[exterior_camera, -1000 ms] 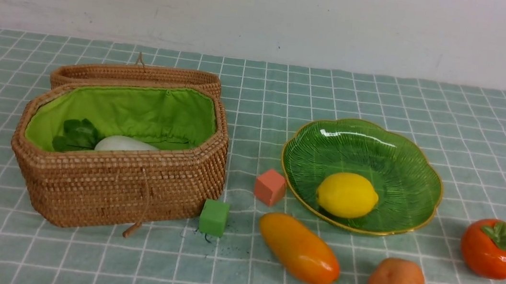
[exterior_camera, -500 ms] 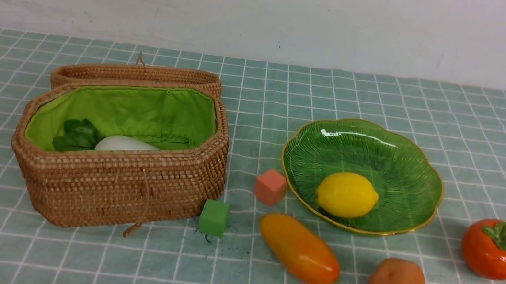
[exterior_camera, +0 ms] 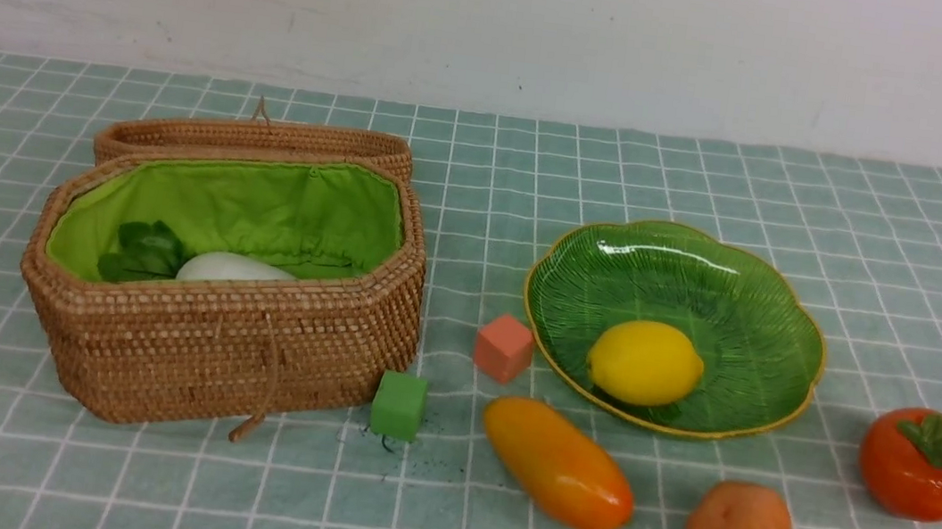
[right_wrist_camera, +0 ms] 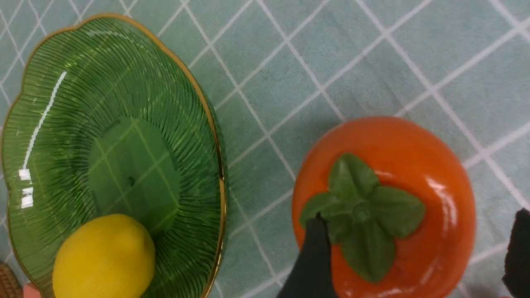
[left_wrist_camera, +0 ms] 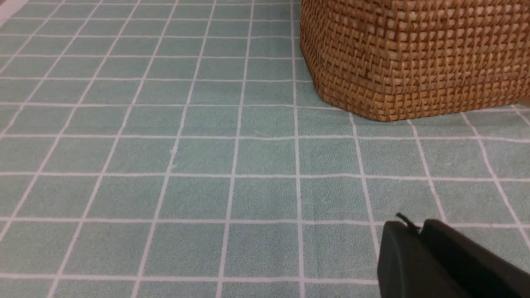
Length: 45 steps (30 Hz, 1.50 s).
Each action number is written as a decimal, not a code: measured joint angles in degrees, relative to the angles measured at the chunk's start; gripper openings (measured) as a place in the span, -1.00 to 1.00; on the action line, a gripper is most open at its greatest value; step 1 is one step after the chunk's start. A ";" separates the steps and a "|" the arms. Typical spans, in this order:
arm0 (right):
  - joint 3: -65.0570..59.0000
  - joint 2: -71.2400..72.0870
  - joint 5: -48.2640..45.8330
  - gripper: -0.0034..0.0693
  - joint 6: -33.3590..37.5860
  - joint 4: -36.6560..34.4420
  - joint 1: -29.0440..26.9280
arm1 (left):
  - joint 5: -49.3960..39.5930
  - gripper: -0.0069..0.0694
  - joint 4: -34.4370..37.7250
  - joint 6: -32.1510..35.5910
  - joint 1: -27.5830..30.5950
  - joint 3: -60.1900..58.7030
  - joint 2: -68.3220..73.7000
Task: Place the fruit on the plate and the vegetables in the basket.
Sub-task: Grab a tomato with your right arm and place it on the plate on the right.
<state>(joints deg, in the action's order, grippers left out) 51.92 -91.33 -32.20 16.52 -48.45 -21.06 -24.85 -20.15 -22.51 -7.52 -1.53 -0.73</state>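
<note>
The step in hand appears to be picking up the persimmon (right_wrist_camera: 385, 165) to carry it to the plate (right_wrist_camera: 211, 124). The right end effector (right_wrist_camera: 420, 215) hangs over the fruit with its two dark fingers (right_wrist_camera: 314, 260) spread wide apart and nothing clamped. The persimmon rests on the desk (exterior_camera: 440, 512) directly beneath it, off-centre: one finger lies across the edge of the leaf cap and the other stands clear beyond the opposite flank. To do this well, it should probably centre the fruit between the fingers, descend until they straddle the widest girth below the leaf cap, and close gently, since the glossy round skin may slip. The plate lies just beside the end effector toward the robot's left, with the lemon (right_wrist_camera: 103, 256) already in it, so the bare ribbed part is the safer landing spot. In the front view only a dark tip pokes in from the right edge, angled downward. The left end effector (left_wrist_camera: 419, 231) sits low over bare desk, fingers together and empty, with the basket (left_wrist_camera: 410, 58) ahead of it.
</note>
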 joint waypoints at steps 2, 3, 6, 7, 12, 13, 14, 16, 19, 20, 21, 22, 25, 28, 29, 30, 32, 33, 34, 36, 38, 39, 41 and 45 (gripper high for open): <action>0.08 -2.81 1.04 0.72 3.76 -4.40 0.00 | 0.00 -0.67 0.00 0.00 0.00 0.00 0.00; 0.18 -4.97 1.94 0.72 6.30 -6.46 0.00 | 0.00 -0.67 0.00 0.00 0.00 0.00 0.00; 0.29 -9.03 2.99 0.68 10.78 -10.62 0.00 | 0.00 -0.66 0.00 0.00 0.00 0.00 0.00; 0.48 -10.00 2.63 0.66 12.01 -12.59 0.00 | 0.00 -0.66 -0.03 0.00 0.00 0.00 0.00; 1.20 -11.87 0.92 0.47 19.56 -18.23 0.00 | 0.00 -0.66 -0.09 0.00 0.00 0.00 0.00; 1.20 -11.87 0.66 0.47 20.65 -18.65 0.00 | 0.00 -0.66 -0.09 0.00 0.00 0.00 0.00; 1.20 -11.87 0.32 0.47 22.11 -19.10 -0.05 | 0.00 -0.66 -0.14 0.00 0.00 0.00 0.00; 1.20 -11.74 0.00 0.47 23.25 -19.64 -0.05 | 0.00 -0.66 -0.14 0.00 0.00 0.00 0.00; 0.95 -9.74 -1.57 0.47 27.35 -19.83 -0.05 | 0.00 -0.66 -0.14 0.00 0.00 0.00 0.00; 1.39 -8.95 -1.99 0.47 28.19 -19.83 -0.05 | 0.00 -0.66 -0.14 0.00 0.00 0.00 0.00; 1.84 -8.27 -2.36 0.47 28.47 -19.77 -0.05 | 0.00 -0.66 -0.14 0.00 0.00 0.00 0.00; 2.02 -8.04 -2.36 0.47 28.57 -19.77 -0.05 | 0.00 -0.65 -0.14 0.00 0.00 0.00 0.00; 6.65 -4.77 -4.72 0.47 29.25 -20.53 0.29 | 0.00 -0.64 -0.14 0.00 0.00 0.00 0.00; 10.82 -3.67 -6.04 0.47 29.49 -23.20 2.48 | 0.00 -0.63 -0.14 0.00 0.00 0.00 0.00; 12.75 -3.70 -5.33 0.47 29.72 -25.35 5.63 | 0.00 -0.62 -0.14 0.00 0.00 0.00 0.00; 13.09 -3.94 -4.74 0.47 30.12 -26.06 6.80 | 0.00 -0.62 -0.14 0.00 0.00 0.00 0.00; 13.44 -5.07 -1.88 0.47 31.62 -27.74 10.68 | 0.00 -0.62 -0.14 0.00 0.00 0.00 0.00; 13.50 -6.07 0.19 0.47 32.99 -28.37 12.89 | 0.00 -0.61 -0.14 0.00 0.00 0.00 0.00; 13.50 -7.06 1.98 0.47 34.45 -28.74 14.63 | 0.00 -0.61 -0.14 0.00 0.00 0.00 0.00; 13.50 -9.78 6.39 0.47 36.98 -28.99 18.48 | 0.00 -0.61 -0.14 0.00 0.00 0.00 0.00; 13.50 -11.27 9.28 0.47 37.75 -29.12 20.32 | 0.00 -0.61 -0.14 0.00 0.00 0.00 0.00; 13.50 -13.01 12.89 0.47 38.47 -29.31 22.41 | 0.00 -0.61 -0.14 0.00 0.00 0.00 0.00; 13.50 -13.37 14.22 0.47 38.61 -29.42 22.82 | 0.00 -0.60 -0.14 0.00 0.00 0.00 0.00; 13.50 -13.60 16.60 0.55 38.68 -29.73 22.81 | 0.00 -0.59 -0.14 0.00 0.00 0.00 0.00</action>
<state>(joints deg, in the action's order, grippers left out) 65.41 -104.93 -15.61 55.20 -78.19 1.75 -24.85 -20.28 -22.51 -7.52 -1.53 -0.73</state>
